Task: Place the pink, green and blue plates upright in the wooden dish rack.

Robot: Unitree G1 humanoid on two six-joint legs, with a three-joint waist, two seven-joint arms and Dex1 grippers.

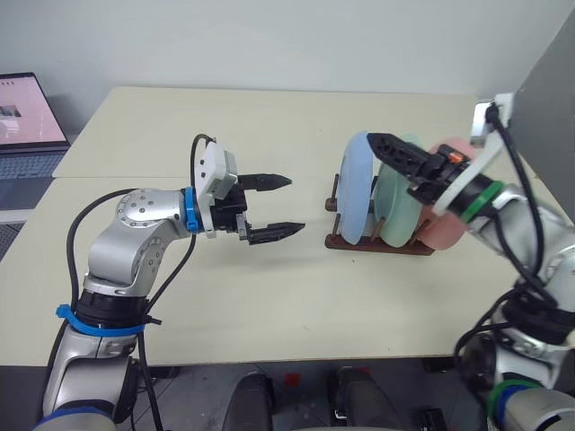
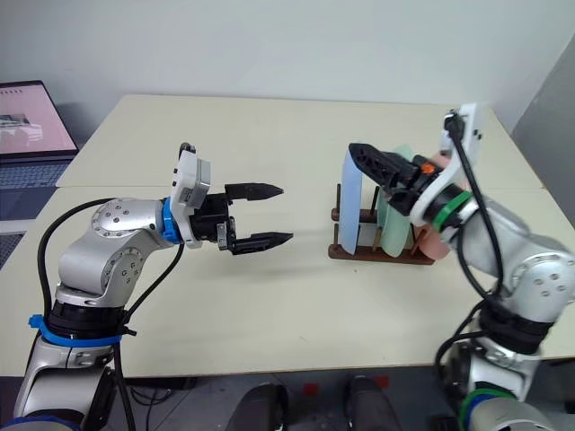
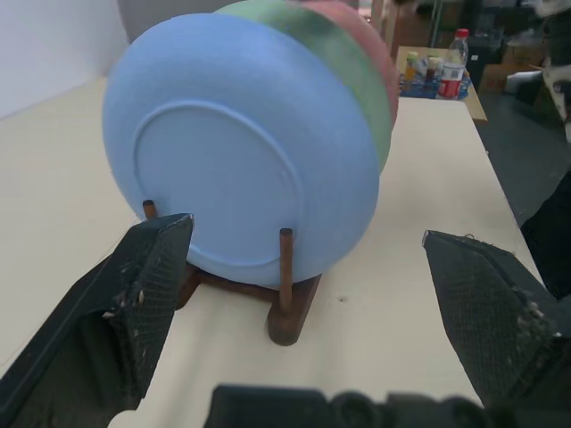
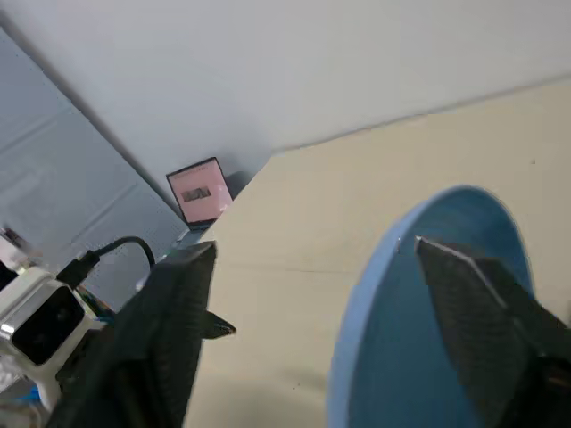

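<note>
You had all three plates upright in the wooden dish rack (image 1: 377, 241) near the table's (image 1: 269, 296) right edge: blue plate (image 1: 356, 189), green plate (image 1: 396, 205), pink plate (image 1: 446, 224). Both the left gripper (image 1: 272, 207) and right gripper (image 4: 312, 330) stood spread and empty, so placing looked complete.

The round pink plate (image 1: 446, 232) stood mostly hidden behind the round pale green plate (image 1: 395, 202) and the right claw's (image 1: 384, 144) arm, only its rim and lower edge visible. The green plate itself was partly covered by the round light blue plate (image 3: 241, 152). The dark reddish-brown wooden rack (image 3: 290, 308) showed its long base and several pegs. An open laptop (image 1: 27, 126) beyond the worktop (image 1: 269, 117) was cut off by the edge — its screen unreadable.
</note>
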